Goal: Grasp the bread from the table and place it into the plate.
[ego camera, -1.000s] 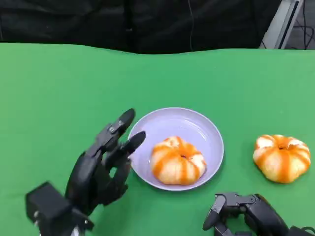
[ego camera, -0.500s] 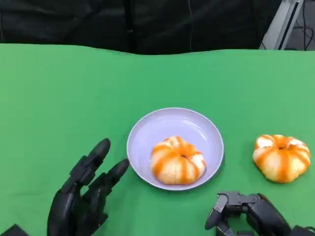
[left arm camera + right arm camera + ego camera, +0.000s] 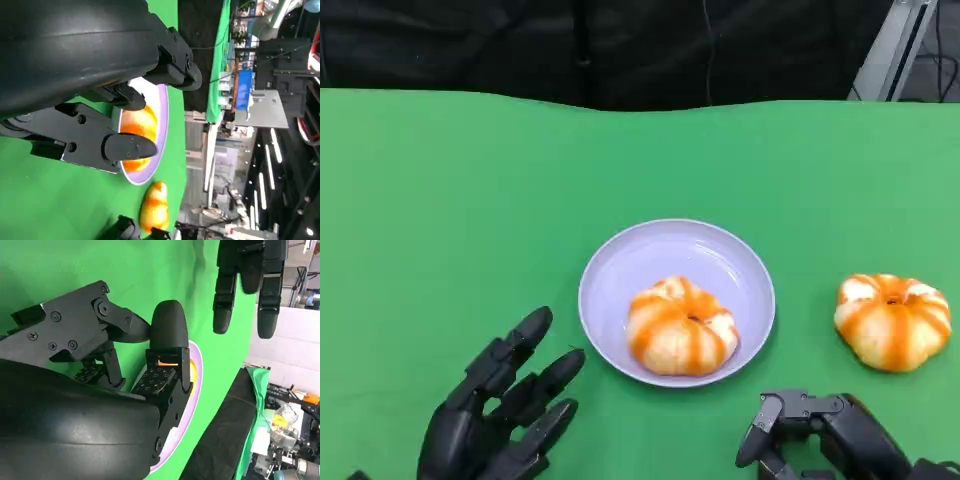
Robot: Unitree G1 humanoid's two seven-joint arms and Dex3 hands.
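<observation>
**One bread plated, one left on the table**

While one bread [image 3: 681, 326] already sits inside the lilac plate [image 3: 660, 245], a second bread [image 3: 892, 320] lies on the green table [image 3: 440, 200], well apart from the plate on the robot's right. By my judgement, the task is partly done. The right hand [image 3: 820, 440] hovers near that loose bread, fingers closed, holding nothing. The left hand [image 3: 500, 410] is spread wide and empty beside the plate.
</observation>
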